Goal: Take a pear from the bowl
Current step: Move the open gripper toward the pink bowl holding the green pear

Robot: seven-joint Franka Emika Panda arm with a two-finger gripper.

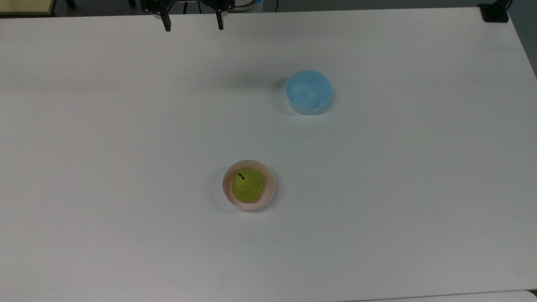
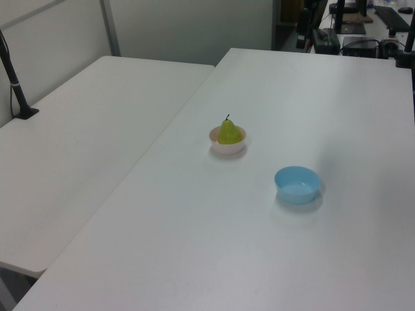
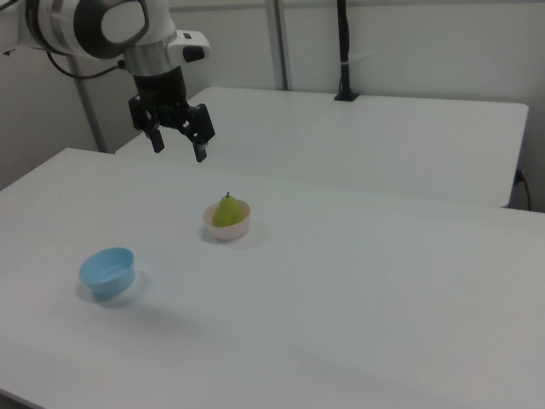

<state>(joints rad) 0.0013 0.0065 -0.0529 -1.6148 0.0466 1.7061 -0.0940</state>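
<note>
A yellow-green pear [image 1: 247,184] [image 2: 229,132] [image 3: 226,211] with a short dark stem stands upright in the pale pink bowl [image 1: 269,188] [image 2: 228,148] [image 3: 228,230] near the middle of the white table. My gripper [image 1: 194,24] [image 3: 180,149] hangs open and empty well above the table, at the top edge of the top view and up and to the left of the bowl in the right view. Its two dark fingers [image 3: 201,153] point down, wide apart.
An empty light blue bowl [image 1: 308,92] [image 2: 297,184] [image 3: 108,271] sits apart from the pink one. A second white table [image 2: 78,149] [image 3: 358,136] adjoins this one, with a black pole [image 3: 343,51] clamped at its far side.
</note>
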